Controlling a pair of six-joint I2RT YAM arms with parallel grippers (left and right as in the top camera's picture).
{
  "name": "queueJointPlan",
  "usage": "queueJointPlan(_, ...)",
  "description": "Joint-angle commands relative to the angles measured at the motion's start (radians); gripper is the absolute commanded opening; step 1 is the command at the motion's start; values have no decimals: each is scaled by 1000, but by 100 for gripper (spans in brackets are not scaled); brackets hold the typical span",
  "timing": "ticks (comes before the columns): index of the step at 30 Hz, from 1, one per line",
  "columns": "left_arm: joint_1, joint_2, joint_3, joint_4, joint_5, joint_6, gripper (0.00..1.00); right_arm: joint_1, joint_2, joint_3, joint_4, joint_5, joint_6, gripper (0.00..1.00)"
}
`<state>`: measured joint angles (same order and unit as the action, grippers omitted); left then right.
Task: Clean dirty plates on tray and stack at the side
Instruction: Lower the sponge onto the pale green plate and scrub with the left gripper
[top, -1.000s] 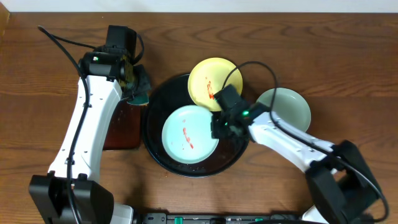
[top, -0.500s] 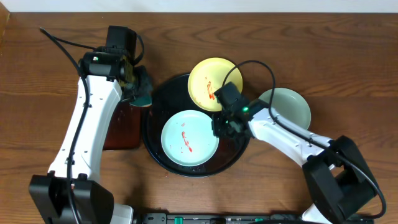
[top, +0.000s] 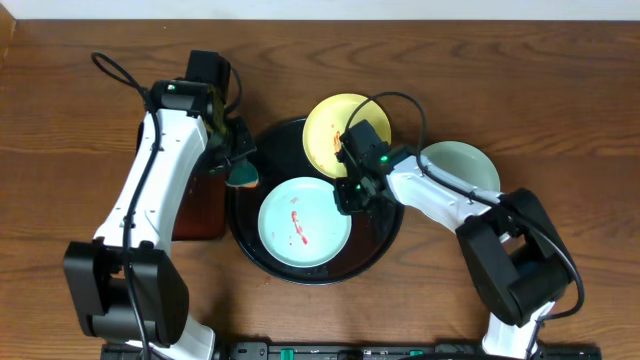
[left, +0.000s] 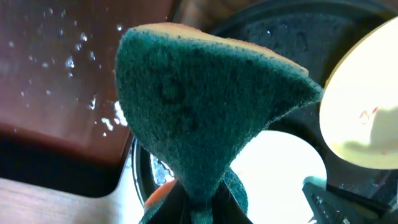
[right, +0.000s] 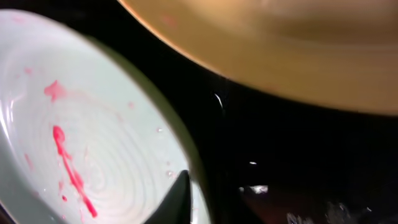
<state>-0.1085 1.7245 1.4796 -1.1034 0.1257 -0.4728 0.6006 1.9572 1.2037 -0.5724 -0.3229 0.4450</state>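
Note:
The round black tray (top: 238, 222) holds a pale blue-green plate (top: 300, 225) with red smears. A pale yellow smeared plate (top: 335, 125) leans on the tray's far rim. A second blue-green plate (top: 465, 170) sits on the table right of the tray. My left gripper (top: 240, 165) is shut on a green sponge (top: 244, 177) over the tray's left rim; the sponge fills the left wrist view (left: 205, 112). My right gripper (top: 350, 195) is shut on the right rim of the smeared blue-green plate (right: 81, 143), with one finger (right: 180, 199) inside it.
A dark rectangular tray (top: 195, 210), wet with droplets (left: 62, 74), lies left of the round tray. The right arm reaches across the round tray's right side, between the yellow plate (right: 280, 50) and the plate on the table. Bare wooden table surrounds everything.
My left gripper has carried the sponge right and down, from the rectangular tray to the round tray's left rim. My right gripper has shifted slightly up and left, and the blue-green plate slid a little left.

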Motion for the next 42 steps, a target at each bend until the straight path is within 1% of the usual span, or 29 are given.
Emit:
queueJointPlan(1, -21, -2, -4, -15, -3, -46, 7, 0, 14, 19, 11, -1, 13, 4)
queueJointPlan(2, -32, -2, -4, -20, -13, -63, 8, 0, 15, 19, 13, 8, 29, 1)
queueJointPlan(5, -65, -2, -4, -33, -49, -103, 7, 0, 16, 19, 23, 21, 64, 1)
queueJointPlan(9, -124, -2, -8, -69, -130, -197, 7, 1, 18, 19, 24, 38, 93, 1)
queueJointPlan(11, -158, -2, -27, -68, -142, -214, 7, 1, 18, 19, 24, 39, 100, 1)
queueJointPlan(14, -198, -2, -77, -30, -142, -214, 8, 1, 19, 19, 26, 39, 100, 1)
queueJointPlan(16, -221, -2, -126, 26, -142, -212, 8, 1, 19, 19, 27, 38, 100, 1)
queueJointPlan(19, -250, -1, -200, 128, -140, -173, 7, 2, 19, 19, 26, 38, 100, 1)
queueJointPlan(27, -292, 1, -354, 294, -95, -103, 7, 2, 19, 19, 27, 38, 100, 1)
queueJointPlan(32, -304, 1, -437, 400, 32, -37, 7, 2, 19, 19, 26, 38, 100, 1)
queueJointPlan(37, -304, 4, -454, 411, 130, -35, 7, 2, 19, 19, 26, 37, 100, 1)
queueJointPlan(38, -303, 4, -454, 419, 171, -26, 8, 2, 19, 19, 26, 37, 100, 1)
queueJointPlan(42, -303, 4, -454, 489, 371, 89, 7, 2, 19, 19, 23, 38, 100, 1)
